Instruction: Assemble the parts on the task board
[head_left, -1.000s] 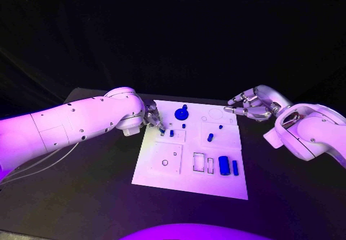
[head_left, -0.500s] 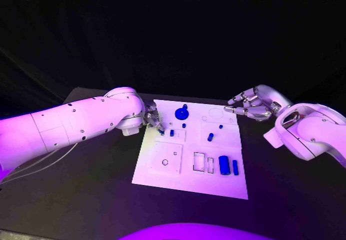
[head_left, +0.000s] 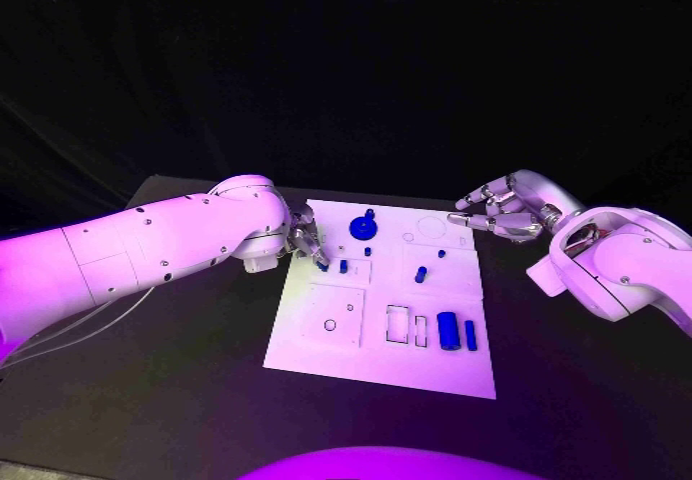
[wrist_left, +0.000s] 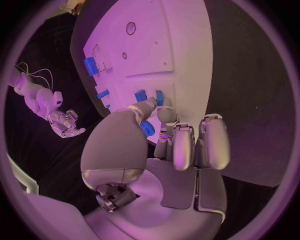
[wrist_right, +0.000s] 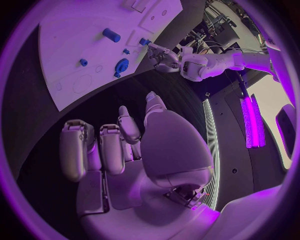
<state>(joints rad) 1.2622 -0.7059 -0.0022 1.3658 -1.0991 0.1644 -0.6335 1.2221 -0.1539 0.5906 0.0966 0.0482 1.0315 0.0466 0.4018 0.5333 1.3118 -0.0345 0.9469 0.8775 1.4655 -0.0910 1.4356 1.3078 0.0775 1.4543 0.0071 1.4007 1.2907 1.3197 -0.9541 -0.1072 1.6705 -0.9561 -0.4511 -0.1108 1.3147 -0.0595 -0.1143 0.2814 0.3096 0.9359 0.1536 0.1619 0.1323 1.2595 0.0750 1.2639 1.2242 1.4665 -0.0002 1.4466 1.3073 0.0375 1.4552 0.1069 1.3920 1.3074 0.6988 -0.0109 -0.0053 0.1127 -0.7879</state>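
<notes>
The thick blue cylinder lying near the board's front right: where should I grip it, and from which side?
Grip the thick blue cylinder across its middle, coming straight down from above. It lies flat on the task board, long axis running near to far, so fingers probably fit best on its two long sides. A thinner blue bar lies close on its right, leaving little finger room there.

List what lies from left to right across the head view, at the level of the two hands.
Left arm → left hand → small blue part by its fingertips → round blue part → white task board → right hand → right arm.
</notes>
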